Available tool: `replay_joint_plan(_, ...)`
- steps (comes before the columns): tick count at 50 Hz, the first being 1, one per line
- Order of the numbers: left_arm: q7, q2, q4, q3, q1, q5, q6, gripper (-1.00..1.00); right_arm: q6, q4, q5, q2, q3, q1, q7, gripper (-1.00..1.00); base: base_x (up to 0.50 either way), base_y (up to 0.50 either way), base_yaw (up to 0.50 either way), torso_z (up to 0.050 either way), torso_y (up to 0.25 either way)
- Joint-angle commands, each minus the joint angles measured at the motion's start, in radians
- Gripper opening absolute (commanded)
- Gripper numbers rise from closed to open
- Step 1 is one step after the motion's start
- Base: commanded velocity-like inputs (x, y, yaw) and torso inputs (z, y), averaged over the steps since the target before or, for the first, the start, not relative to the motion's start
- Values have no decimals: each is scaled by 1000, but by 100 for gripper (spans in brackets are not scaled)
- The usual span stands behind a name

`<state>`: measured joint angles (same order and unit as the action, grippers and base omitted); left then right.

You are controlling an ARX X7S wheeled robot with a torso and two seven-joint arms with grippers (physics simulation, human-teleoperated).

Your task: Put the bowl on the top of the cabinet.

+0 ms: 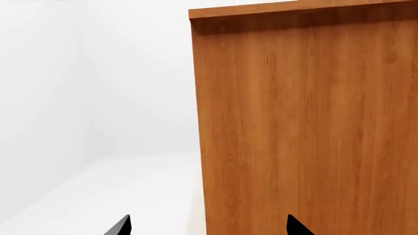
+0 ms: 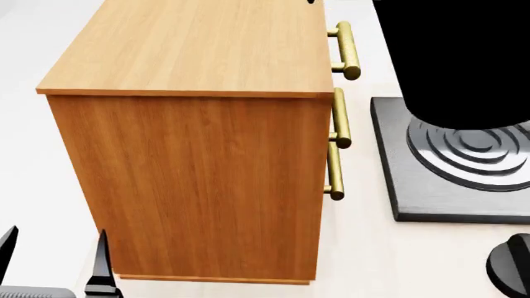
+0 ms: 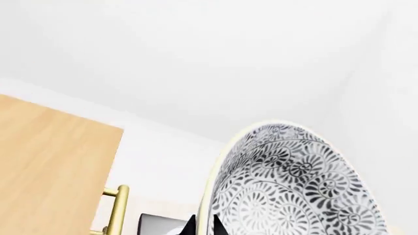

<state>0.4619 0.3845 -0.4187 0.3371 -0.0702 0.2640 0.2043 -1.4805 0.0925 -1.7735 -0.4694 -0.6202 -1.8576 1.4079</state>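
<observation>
In the head view, the left gripper [image 2: 54, 264] sat nearest, at the lower left corner, its two dark fingers spread apart with nothing between them. Just beyond it stood the cabinet [image 2: 207, 180], its orange-brown side panel facing the camera and its flat top [image 2: 198, 46] bare. Three brass handles [image 2: 339, 127] stuck out from the cabinet's front at the right edge. To the right of the cabinet, on the pale floor, lay a dark grey square base plate [image 2: 398, 186] carrying ringed silver steps, with a large black mass [image 2: 455, 56] above it. A dark rounded part [image 2: 509, 267] showed at the lower right corner. Neither the bowl nor the right gripper appeared in this view.

The left wrist view showed that gripper's two black fingertips [image 1: 121, 226] parted at the frame's lower edge, the cabinet's wood-grain side [image 1: 307, 127] close ahead, and white floor and walls beside it.

Only the right wrist view showed the bowl [image 3: 294, 186]: white with a dense dark floral pattern, tilted so its inside faced the camera, held in the air. The right gripper [image 3: 203, 226] was clamped on its rim, one dark finger on either side. Beyond it, the cabinet's top [image 3: 52, 171] and a brass handle [image 3: 117, 210] were seen, the bowl being apart from the cabinet and not on its top.
</observation>
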Motion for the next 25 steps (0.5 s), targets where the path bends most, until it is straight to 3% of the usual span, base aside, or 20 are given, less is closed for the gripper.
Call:
replay_joint_plan(1, 8, 8, -19, -3, -1, 3, 16, 100, 5, 201, 137, 97, -89, -190, -129, -100, 0, 0, 0, 0, 0)
replay_joint_plan(12, 12, 16, -30, -9, 4, 12, 20, 100, 54, 225, 84, 229, -86, -227, -107, -100, 0, 0, 0, 0, 1)
replay_joint_plan(25, 11, 13, -15, -3, 2, 10, 14, 100, 95, 175, 116, 252, -123, -164, -139, -100, 0, 0, 0, 0, 0)
